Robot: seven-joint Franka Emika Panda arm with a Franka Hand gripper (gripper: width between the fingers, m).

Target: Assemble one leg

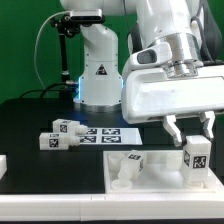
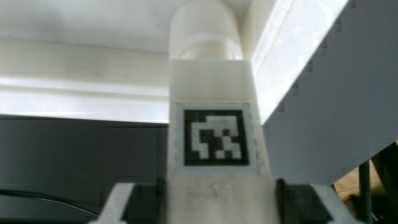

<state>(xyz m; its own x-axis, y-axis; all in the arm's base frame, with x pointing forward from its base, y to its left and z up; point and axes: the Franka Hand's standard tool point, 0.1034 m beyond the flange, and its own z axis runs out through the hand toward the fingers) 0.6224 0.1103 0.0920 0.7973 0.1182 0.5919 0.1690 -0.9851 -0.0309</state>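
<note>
My gripper [image 1: 190,128] is shut on a white leg [image 1: 196,160] with a black-and-white tag and holds it upright over the right part of the large flat white panel [image 1: 160,176]. In the wrist view the leg [image 2: 214,120] fills the middle, clamped between the two dark pads [image 2: 283,200]. Another white part [image 1: 130,163] lies on the panel nearer its middle. Two more tagged legs lie on the black table at the exterior view's left: one [image 1: 68,128] further back, one [image 1: 52,142] nearer.
The marker board [image 1: 105,132] lies flat on the table behind the panel. The robot's white base [image 1: 97,70] stands at the back. A white piece [image 1: 3,163] shows at the exterior view's left edge.
</note>
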